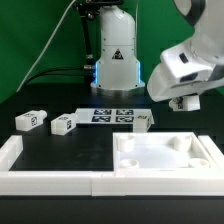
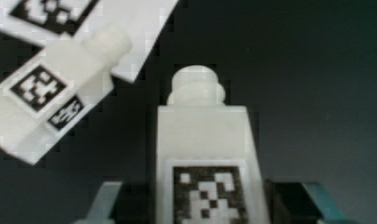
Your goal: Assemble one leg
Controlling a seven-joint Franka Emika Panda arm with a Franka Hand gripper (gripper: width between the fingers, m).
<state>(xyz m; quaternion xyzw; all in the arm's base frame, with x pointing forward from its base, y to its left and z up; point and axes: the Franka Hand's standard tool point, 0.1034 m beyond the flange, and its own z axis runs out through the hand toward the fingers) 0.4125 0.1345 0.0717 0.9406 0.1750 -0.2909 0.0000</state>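
Observation:
My gripper [image 1: 186,101] hangs above the table at the exterior view's right, over the far edge of the large white square piece [image 1: 165,155]. In the wrist view the gripper [image 2: 210,198] is shut on a white leg [image 2: 204,130], with its tag between the fingers [image 2: 114,202] and its round peg pointing away. Three more legs lie on the black table: one at the left [image 1: 28,120], one beside it [image 1: 62,124], and one right of the marker board [image 1: 143,121]. That last leg also shows in the wrist view [image 2: 60,88].
The marker board [image 1: 112,115] lies at mid table and shows in the wrist view [image 2: 114,20]. A white L-shaped wall [image 1: 45,168] runs along the front left. The robot base [image 1: 117,60] stands behind.

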